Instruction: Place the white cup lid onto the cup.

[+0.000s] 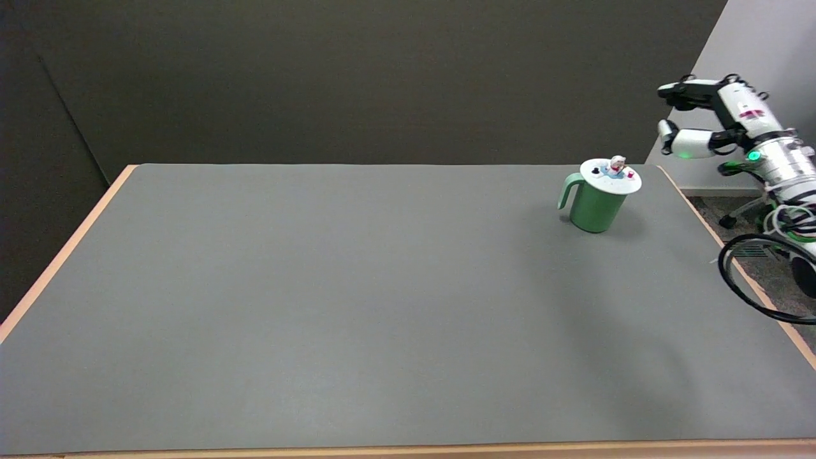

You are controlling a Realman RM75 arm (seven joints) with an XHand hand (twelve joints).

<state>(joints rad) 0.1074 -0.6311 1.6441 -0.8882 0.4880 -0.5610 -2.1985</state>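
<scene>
Grey table (319,306): one lidded cup (596,207), one robot hand (701,118).

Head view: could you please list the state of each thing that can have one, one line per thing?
white cup lid: resting on top of the cup, covering its mouth, small figure on it upright.
green cup: upright on the table, covered, handle toward the picture's left.
right robot hand: in the air past the table's right edge, holding nothing, fingers apart.
table: grey top, bearing the cup near its far right corner.
</scene>
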